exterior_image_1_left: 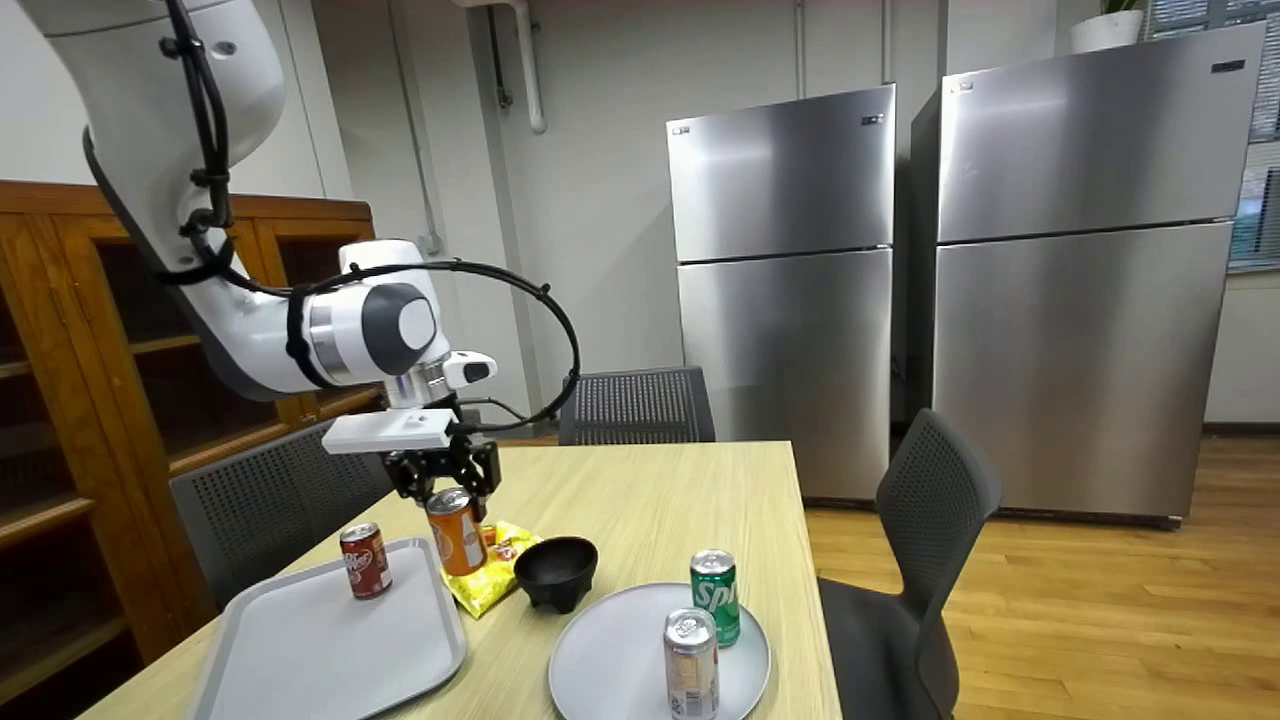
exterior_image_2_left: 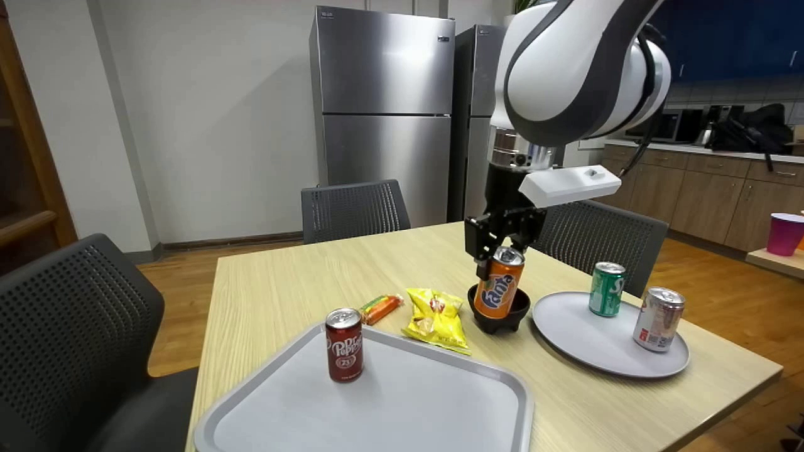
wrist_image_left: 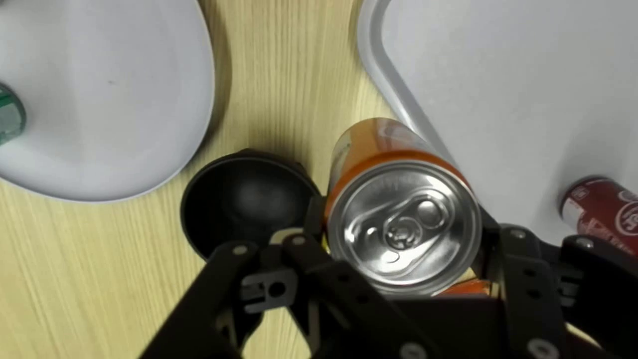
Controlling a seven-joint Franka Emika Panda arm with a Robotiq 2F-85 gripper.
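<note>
My gripper (exterior_image_1_left: 450, 482) is shut on an orange Fanta can (exterior_image_2_left: 498, 290), its fingers on either side near the top. The can looks raised off the table and slightly tilted. In the wrist view, the can's silver lid (wrist_image_left: 404, 227) faces the camera between the fingers. A black bowl (wrist_image_left: 246, 199) stands beside the can there, and the grey tray's (wrist_image_left: 394, 87) rim passes behind it. A yellow snack bag (exterior_image_2_left: 436, 320) lies near the bowl, mostly hidden by the can and gripper in the wrist view. An orange-wrapped snack (exterior_image_2_left: 380, 308) lies beside the bag.
A dark red Dr Pepper can (exterior_image_2_left: 344, 345) stands on the tray. A round grey plate (exterior_image_1_left: 610, 650) holds a green Sprite can (exterior_image_1_left: 715, 598) and a pale silver can (exterior_image_1_left: 691, 665). Chairs (exterior_image_1_left: 640, 405) surround the wooden table (exterior_image_2_left: 282, 282). Two refrigerators (exterior_image_1_left: 785, 300) stand behind.
</note>
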